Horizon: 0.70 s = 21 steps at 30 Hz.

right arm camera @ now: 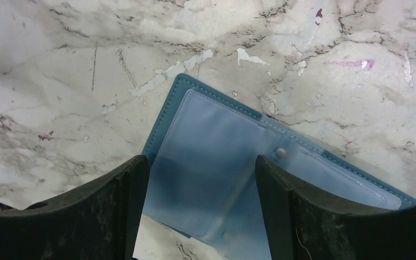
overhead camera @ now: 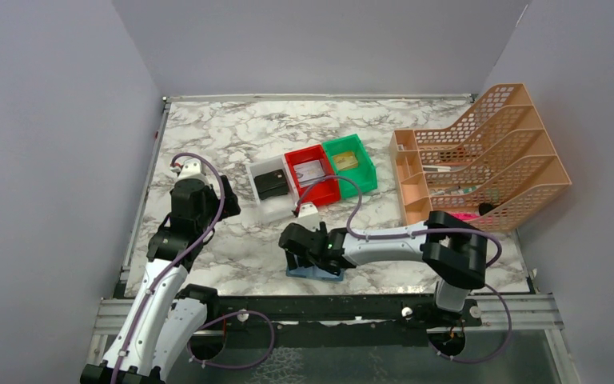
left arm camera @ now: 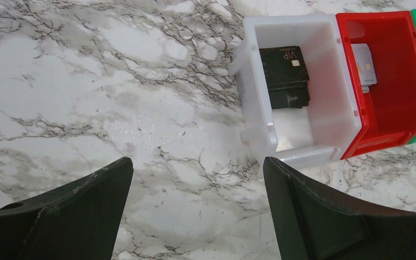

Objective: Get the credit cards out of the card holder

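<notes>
The teal-blue card holder (right arm camera: 222, 141) lies open on the marble, its lighter clear pocket panels and a small snap facing up. No card shows in these pockets. In the top view the card holder (overhead camera: 316, 273) sits near the table's front edge, mostly under my right gripper (overhead camera: 297, 250). My right gripper (right arm camera: 201, 173) is open, with its jaws wide on either side of the pocket panel, just above it. My left gripper (overhead camera: 212, 206) is open and empty over bare marble (left arm camera: 197, 179), left of the bins. Black cards (left arm camera: 284, 70) lie in the white bin, and a white card (left arm camera: 364, 64) lies in the red bin.
Three small bins stand in a row mid-table: white (overhead camera: 265, 200), red (overhead camera: 329, 192), green (overhead camera: 365, 172). In the left wrist view the white bin (left arm camera: 260, 130) is just ahead and right of the fingers. An orange file rack (overhead camera: 496, 152) fills the right side.
</notes>
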Tool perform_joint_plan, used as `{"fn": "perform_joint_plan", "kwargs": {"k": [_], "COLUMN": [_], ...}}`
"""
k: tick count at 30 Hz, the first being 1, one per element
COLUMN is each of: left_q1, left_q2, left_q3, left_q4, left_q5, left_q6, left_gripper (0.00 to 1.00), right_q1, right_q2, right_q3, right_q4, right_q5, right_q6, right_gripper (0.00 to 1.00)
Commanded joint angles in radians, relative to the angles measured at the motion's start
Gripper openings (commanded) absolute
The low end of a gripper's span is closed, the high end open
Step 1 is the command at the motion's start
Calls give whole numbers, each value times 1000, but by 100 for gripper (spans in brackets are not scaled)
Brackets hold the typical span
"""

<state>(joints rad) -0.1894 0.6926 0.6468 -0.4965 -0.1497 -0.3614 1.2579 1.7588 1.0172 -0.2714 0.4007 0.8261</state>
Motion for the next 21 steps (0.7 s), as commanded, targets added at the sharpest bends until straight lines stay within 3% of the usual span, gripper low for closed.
{"fn": "perform_joint_plan", "kwargs": {"k": [1,7,15,21], "left_q1": [5,5,5,6], "left_q2": [-2,-4,-2,-5], "left_q3": [-9,-10,-12,-13], "left_q4": [21,23,26,29], "left_q5": [11,14,25,29], "left_q6": [9,9,10,10], "left_gripper": [93,93,93,93], "right_q1": [22,65,71,71], "right_q2": [90,162,180,137], "right_q3": [32,75,45,-3], "right_q4": [-148,-279,-268,-199], "right_q5": [73,205,208,192], "right_q6": [123,222,234,212], "right_gripper": [76,75,53,47]}}
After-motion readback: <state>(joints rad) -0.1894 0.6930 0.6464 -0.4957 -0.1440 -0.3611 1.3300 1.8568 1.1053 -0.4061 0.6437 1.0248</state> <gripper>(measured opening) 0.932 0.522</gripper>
